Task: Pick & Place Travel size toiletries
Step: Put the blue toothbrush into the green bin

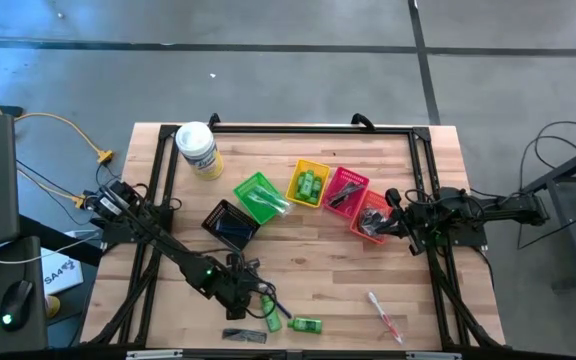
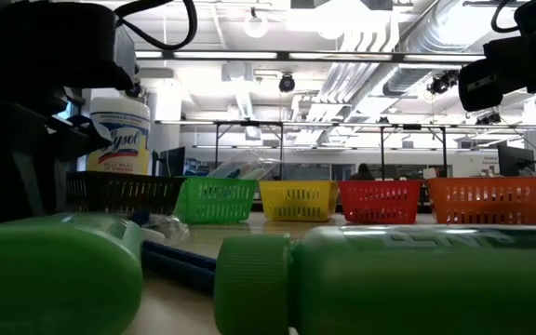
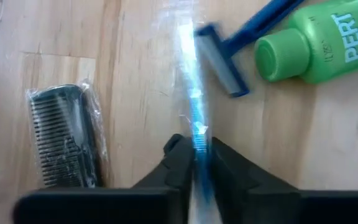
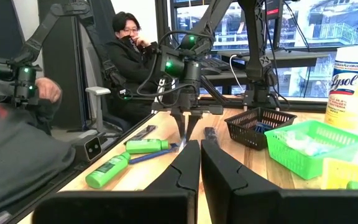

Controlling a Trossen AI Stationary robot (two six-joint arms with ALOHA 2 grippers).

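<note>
A: Where is the left end effector point(image 3: 196, 163) now?

B: Low at the near edge of the desk point(image 1: 318, 262), with its fingers closed on the clear-wrapped toothbrush point(image 3: 194, 93). A blue razor point(image 3: 241, 43) and a green Pert bottle point(image 3: 319, 40) lie just beside it, and a black comb point(image 3: 64, 134) is on the other side.

A: How should the arm lift well?

B: Probably straight up, so the wrapper does not drag the razor. The green basket point(image 1: 256, 196) already seems to hold one wrapped piece. The right end effector point(image 4: 199, 163) waits above the orange basket point(image 1: 371, 216), fingers almost together.

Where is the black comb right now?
In the high view, the black comb lies at the table's front edge, left of centre, just in front of the left claw and left of the green bottles.
</note>
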